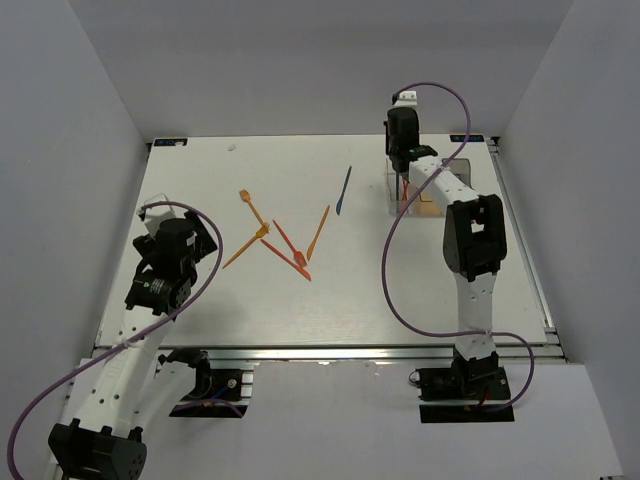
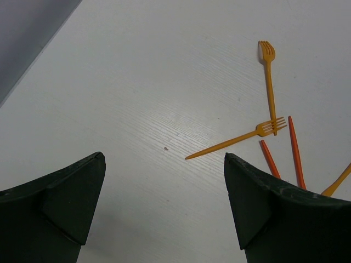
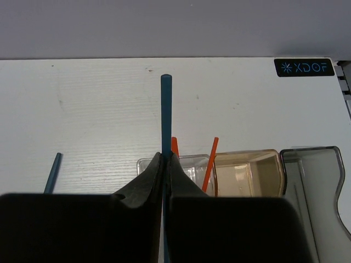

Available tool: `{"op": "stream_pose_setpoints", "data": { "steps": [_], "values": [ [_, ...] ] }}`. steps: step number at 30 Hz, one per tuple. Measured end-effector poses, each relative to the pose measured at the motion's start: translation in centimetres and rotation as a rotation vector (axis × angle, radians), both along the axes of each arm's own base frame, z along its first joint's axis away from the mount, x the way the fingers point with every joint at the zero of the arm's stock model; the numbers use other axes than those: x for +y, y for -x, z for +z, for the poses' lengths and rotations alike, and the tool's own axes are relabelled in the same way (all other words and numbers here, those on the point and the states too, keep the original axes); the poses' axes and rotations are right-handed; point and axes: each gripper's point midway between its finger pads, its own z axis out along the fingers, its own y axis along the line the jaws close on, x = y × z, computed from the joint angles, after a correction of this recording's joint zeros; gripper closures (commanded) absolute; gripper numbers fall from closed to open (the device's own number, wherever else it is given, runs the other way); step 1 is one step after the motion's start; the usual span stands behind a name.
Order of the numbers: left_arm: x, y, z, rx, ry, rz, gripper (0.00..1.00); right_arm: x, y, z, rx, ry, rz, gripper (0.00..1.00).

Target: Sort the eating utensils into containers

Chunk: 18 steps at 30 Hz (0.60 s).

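Note:
My right gripper is shut on the handle of a dark blue utensil, held just over the clear bin of the containers. Two red utensils stand in that clear bin. The orange bin and the grey bin sit to its right. My left gripper hovers open over bare table, with two orange forks and two red utensils ahead of it to the right. Another blue utensil lies mid-table.
The loose utensils cluster in the table's middle, between the two arms. Grey walls enclose the table on the left, back and right. The right arm stretches along the right side toward the bins. Purple cables loop beside both arms.

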Motion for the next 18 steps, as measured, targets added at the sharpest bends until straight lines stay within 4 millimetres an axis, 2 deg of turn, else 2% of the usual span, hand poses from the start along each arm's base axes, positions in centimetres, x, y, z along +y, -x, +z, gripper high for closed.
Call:
{"op": "stream_pose_setpoints", "data": {
  "steps": [3,4,5,7,9,13,18],
  "values": [
    [-0.1,0.0,0.0,0.0,0.001,-0.005,0.02,0.1,-0.3,-0.2,-0.023,-0.003,0.002,1.0],
    [-0.1,-0.1,0.0,-0.001,0.002,-0.006,0.02,0.1,-0.4,-0.4,-0.032,-0.005,0.001,0.97],
    [-0.1,-0.1,0.0,-0.001,0.003,-0.008,0.02,0.1,-0.3,-0.8,-0.032,-0.006,0.0,0.85],
    [-0.2,-0.1,0.0,-0.001,0.006,-0.011,0.02,-0.1,0.0,-1.9,-0.014,-0.005,-0.003,0.69],
    [-0.2,-0.1,0.0,-0.001,0.006,-0.013,0.02,-0.2,0.2,-2.6,0.002,-0.004,-0.003,0.63],
    [-0.2,-0.1,0.0,-0.001,0.007,-0.013,0.02,-0.5,0.0,-2.5,-0.006,-0.012,-0.009,0.48],
    [-0.2,-0.1,0.0,-0.002,0.007,-0.013,0.02,-0.3,0.4,-2.4,0.008,-0.033,-0.002,0.46]
  ]
}}
